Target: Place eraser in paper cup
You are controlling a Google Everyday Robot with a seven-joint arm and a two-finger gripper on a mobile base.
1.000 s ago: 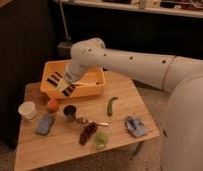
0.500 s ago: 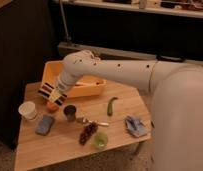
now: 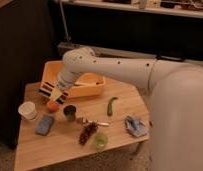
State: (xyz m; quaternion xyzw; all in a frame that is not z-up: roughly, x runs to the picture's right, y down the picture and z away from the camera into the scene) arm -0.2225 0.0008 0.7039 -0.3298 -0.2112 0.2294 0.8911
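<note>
Over the counter (image 3: 60, 150) left, gripper (image 3: 51, 93) fingers together, eraser not discernible. Judged transport step; next, centre above cup (image 3: 28, 110), then release.

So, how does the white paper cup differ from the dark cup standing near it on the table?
The paper cup is white; the dark cup is almost black and metallic-looking. The paper cup looks wider than the dark cup. The paper cup stands by the edge of the table, the dark cup further in, past the orange ball. Both stand upright, mouth up. The gripper, shut, hangs above the orange ball, between them.
</note>
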